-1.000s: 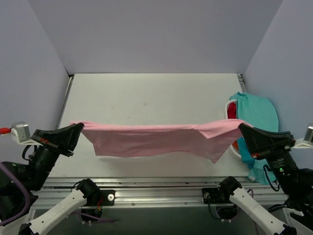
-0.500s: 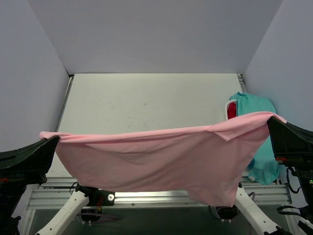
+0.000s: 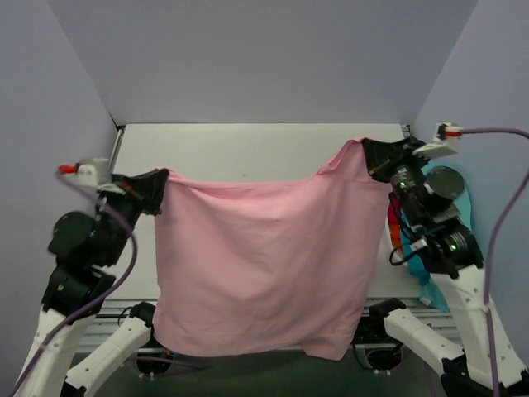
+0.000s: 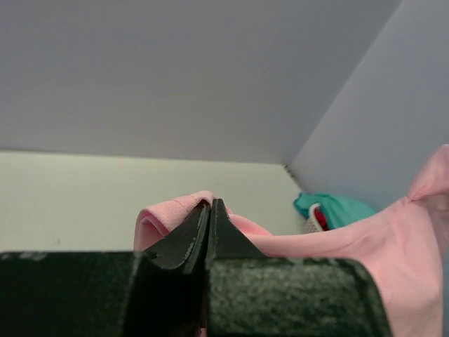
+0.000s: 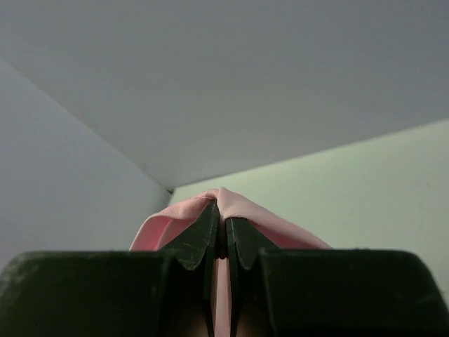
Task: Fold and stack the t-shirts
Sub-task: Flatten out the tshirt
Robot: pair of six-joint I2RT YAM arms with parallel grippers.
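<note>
Pink shirt [image 3: 264,256] held up over the desk [image 3: 248,145].
The left fingers [image 4: 186,242] and right fingers [image 5: 200,235] each pinch a top corner tight. The pink shirt hangs down like a curtain and hides the near part of the desk. A teal shirt [image 4: 335,206] at the far right is mostly hidden.

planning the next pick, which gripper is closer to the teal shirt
Right. The right gripper, shut on one corner of the pink shirt, sits close to the teal shirt at the right edge of the table; the left gripper holds the other corner across it.
</note>
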